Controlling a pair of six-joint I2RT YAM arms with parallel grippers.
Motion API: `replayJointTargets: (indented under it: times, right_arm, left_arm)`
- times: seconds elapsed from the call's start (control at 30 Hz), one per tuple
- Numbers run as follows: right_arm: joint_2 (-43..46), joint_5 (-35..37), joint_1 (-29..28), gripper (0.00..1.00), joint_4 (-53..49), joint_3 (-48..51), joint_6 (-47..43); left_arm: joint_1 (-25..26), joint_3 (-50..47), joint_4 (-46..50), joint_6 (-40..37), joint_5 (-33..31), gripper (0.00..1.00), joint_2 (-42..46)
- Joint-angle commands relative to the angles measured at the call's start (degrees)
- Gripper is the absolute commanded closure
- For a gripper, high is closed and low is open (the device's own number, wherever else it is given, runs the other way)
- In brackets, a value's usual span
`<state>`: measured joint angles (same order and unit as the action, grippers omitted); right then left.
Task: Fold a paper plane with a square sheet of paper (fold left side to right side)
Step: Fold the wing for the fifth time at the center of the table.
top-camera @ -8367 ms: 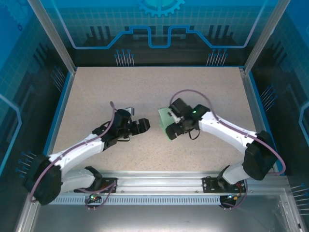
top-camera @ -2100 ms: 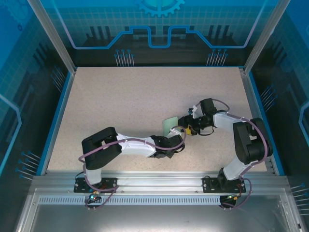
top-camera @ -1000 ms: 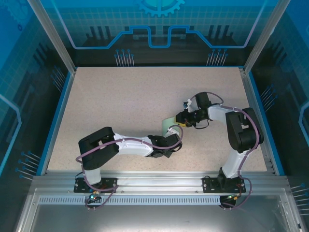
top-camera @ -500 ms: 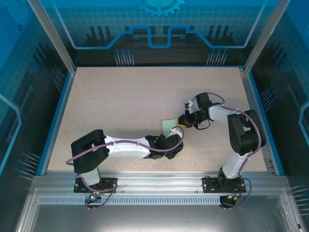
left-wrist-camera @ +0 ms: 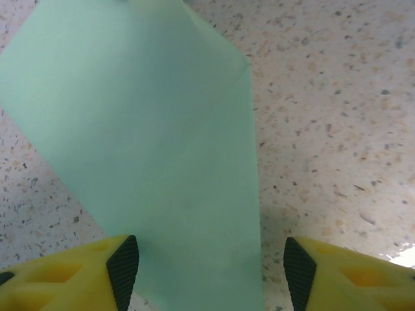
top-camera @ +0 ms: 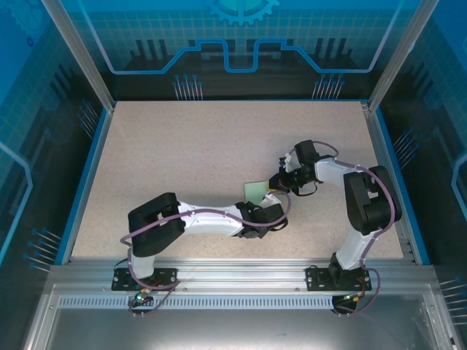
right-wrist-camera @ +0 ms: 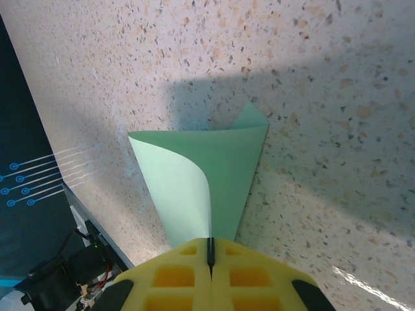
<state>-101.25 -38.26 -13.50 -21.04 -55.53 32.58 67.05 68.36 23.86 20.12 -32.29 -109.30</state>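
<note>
Paper (top-camera: 255, 191) sits about mid-table (top-camera: 182, 146), curled over and not creased. Right gripper (right-wrist-camera: 209, 249) is pressed together, pinching the paper's edge. Left gripper (left-wrist-camera: 211, 269) is spread, straddling it. Risk: pressing while the edges look misaligned (hard to tell) gives a skewed crease. A tug could tear the thin sheet.

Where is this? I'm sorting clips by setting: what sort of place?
Likely a robotics lab work cell: speckled table fenced by aluminium posts and blue circuit-print panels, two robot arms bolted to its front rail.
</note>
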Motion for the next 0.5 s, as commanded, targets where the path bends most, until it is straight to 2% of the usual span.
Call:
replayJointTargets:
  times: [0.0, 0.23, 0.47]
  right_arm:
    - [0.44, -0.10, -0.91, 0.99, -1.77, -1.16, 1.13]
    - [0.01, 1.06, -0.84, 0.98, -2.66, -1.47, 1.27]
    - [-0.39, 2.31, -1.07, 0.98, -3.47, -1.93, 1.17]
  left_arm:
    - [0.60, 2.16, 4.85, 2.75, -3.50, 0.39, -2.00]
    - [0.67, 2.30, 5.68, 3.88, -4.10, 0.51, -3.03]
    - [0.74, 2.17, 5.18, 3.79, -3.65, 0.55, -3.03]
